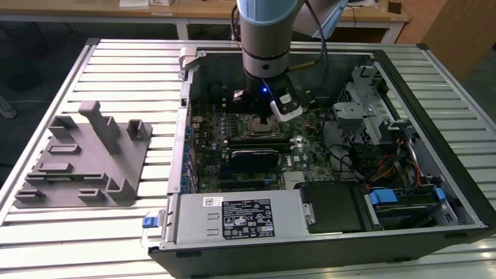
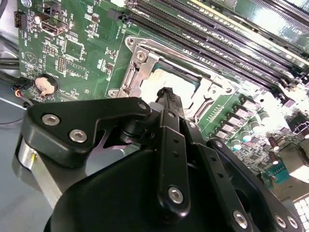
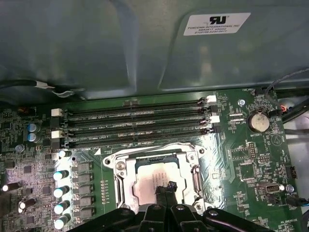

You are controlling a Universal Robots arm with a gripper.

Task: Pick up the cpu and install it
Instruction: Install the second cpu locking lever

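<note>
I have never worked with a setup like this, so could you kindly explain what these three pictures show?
A robot arm reaches down into an open computer case lying on a slatted metal table. The exterior view looks on from outside; both wrist views ride on the arm and look down past its black gripper at the green motherboard. The silver cpu sits inside the socket frame, with the gripper's tips right over it. A grey fixture block lies on the table at the exterior view's left.

White printed sticker (image 3: 217, 23) on the grey case wall (image 3: 120, 43), first wrist view. Black printed label (image 1: 248, 219) on the grey metal box (image 1: 194, 221), exterior view. Fine white lettering across the green motherboard (image 3: 251, 164).
</note>
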